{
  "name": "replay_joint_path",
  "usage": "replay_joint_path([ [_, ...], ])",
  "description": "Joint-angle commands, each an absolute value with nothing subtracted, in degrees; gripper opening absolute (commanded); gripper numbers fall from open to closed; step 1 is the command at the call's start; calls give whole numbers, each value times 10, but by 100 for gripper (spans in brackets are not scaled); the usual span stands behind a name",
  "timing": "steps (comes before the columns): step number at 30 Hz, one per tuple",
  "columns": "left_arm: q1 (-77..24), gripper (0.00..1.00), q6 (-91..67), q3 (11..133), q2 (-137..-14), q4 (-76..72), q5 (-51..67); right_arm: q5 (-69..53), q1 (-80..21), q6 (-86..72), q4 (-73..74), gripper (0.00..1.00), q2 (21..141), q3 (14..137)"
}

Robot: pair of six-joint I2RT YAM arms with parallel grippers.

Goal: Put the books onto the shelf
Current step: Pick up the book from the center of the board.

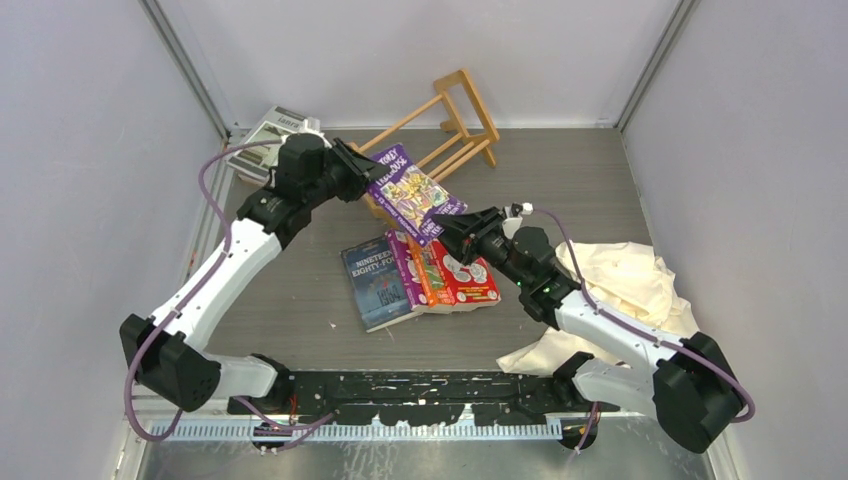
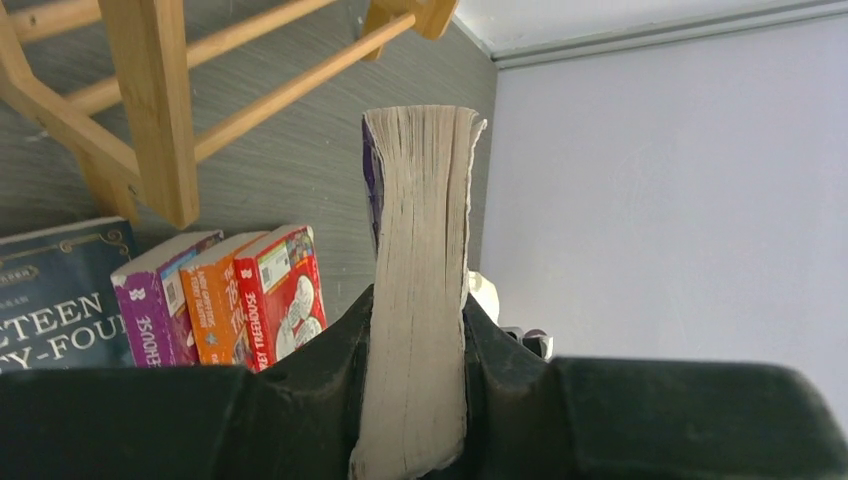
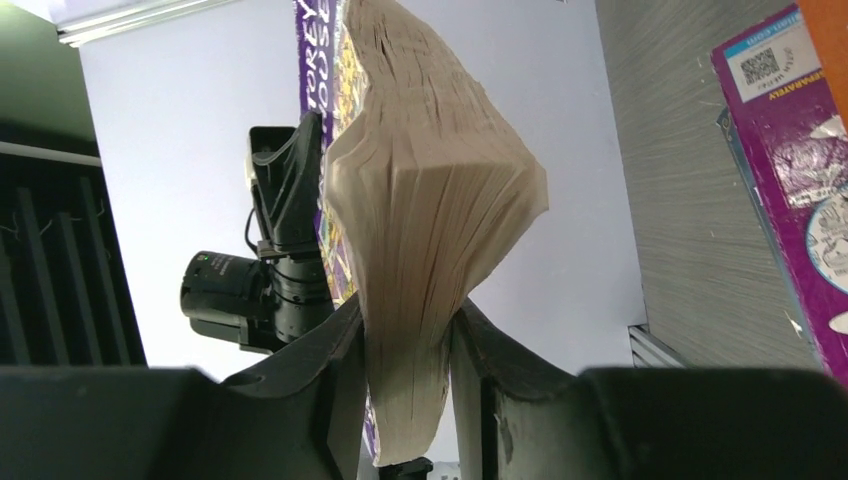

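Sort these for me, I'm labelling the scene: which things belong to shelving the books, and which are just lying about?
For the job: purple book, gripped by the left gripper and right gripper; four books lying mid-table; grey books in the back corner; wooden shelf.
Lying about: cream cloth.
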State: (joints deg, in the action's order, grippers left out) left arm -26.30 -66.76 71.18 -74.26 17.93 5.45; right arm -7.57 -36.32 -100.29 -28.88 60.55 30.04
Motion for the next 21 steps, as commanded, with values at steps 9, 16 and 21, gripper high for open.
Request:
replay_joint_path([
  [9,-254,0,-569,930,-829,280,-65,-104,-333,-924,-327,47,652,363],
  [16,-254,0,-537,1011,-883,321,-86,-128,-306,-735,-129,50,643,458],
  [21,-257,0,-508,1097,-936,368,-89,-84,-307,-517,78,51,652,587],
])
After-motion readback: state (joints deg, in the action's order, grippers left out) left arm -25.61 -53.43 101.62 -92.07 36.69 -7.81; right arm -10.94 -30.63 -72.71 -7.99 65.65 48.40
